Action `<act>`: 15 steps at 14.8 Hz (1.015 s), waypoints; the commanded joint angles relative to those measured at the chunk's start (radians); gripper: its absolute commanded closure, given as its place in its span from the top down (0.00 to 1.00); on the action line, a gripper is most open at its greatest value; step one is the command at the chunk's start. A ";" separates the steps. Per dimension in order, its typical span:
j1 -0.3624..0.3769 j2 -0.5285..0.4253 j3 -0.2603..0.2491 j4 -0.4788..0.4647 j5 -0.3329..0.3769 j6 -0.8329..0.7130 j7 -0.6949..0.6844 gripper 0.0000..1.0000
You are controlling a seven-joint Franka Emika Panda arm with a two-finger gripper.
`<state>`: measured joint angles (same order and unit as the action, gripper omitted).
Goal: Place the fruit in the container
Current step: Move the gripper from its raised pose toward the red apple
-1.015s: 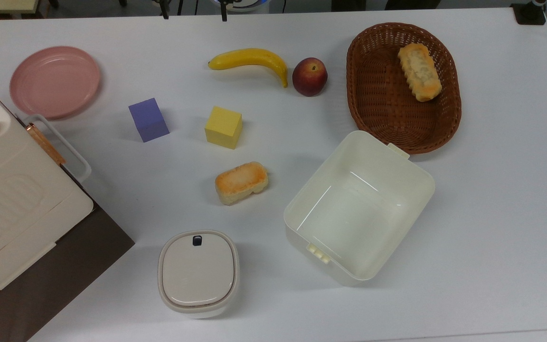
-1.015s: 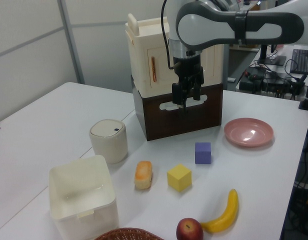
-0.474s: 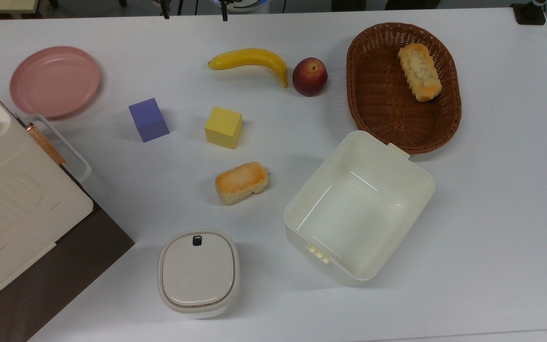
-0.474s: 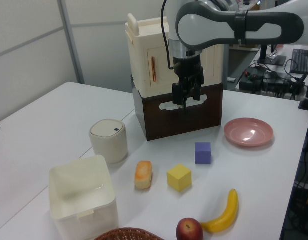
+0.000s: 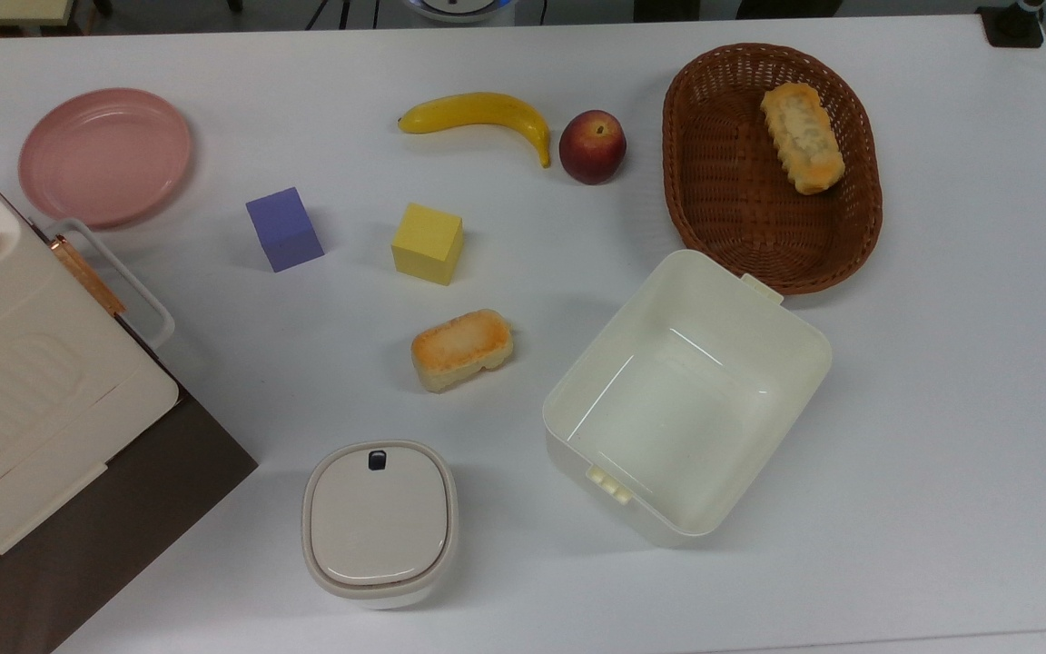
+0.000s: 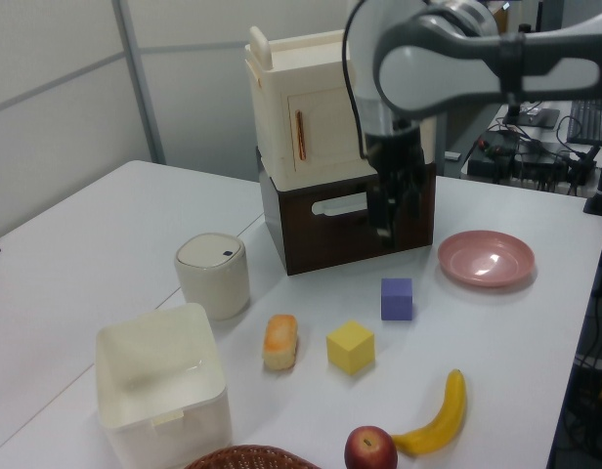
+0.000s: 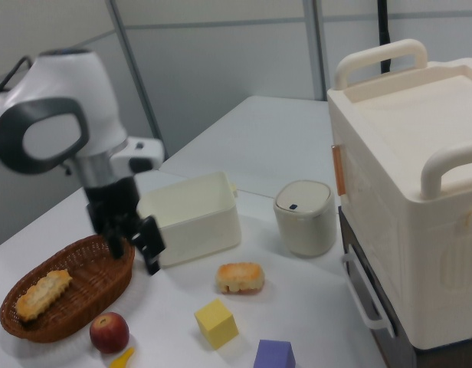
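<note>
Since the earlier frames the arm had swung toward the left view's right, the pincer (image 6: 391,217) now hanging in front of the brown cabinet (image 6: 325,234) instead of over its middle. Fingers pointed down with a wide gap, so it looked open and carried nothing.

Nearest in the left view sat the fruit (image 6: 369,449), on the desk (image 5: 941,409) just beside the banana's (image 5: 478,113) tip, not touching so far as I could tell. Wicker basket (image 5: 773,168) stood close on its other side in the top view. Container (image 5: 686,391) lay near, empty, mouth up.

Fruit judged round, firm, smooth-skinned, light; likely to roll or slip if pinched off-centre. Best taken from above across its widest middle, fingers set so they clear banana and basket. Farther back: yellow cube (image 5: 428,242), purple cube (image 5: 284,229), pink plate (image 5: 105,154).
</note>
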<state>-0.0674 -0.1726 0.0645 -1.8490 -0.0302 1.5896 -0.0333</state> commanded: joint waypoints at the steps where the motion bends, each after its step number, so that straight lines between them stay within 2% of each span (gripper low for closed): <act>1: 0.089 -0.114 -0.009 -0.215 -0.005 0.085 -0.008 1.00; 7: 0.149 -0.077 -0.011 -0.269 -0.005 0.125 -0.051 1.00; 15: 0.155 -0.068 -0.011 -0.271 -0.005 0.138 -0.051 1.00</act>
<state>0.0713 -0.2271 0.0660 -2.1010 -0.0302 1.7024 -0.0683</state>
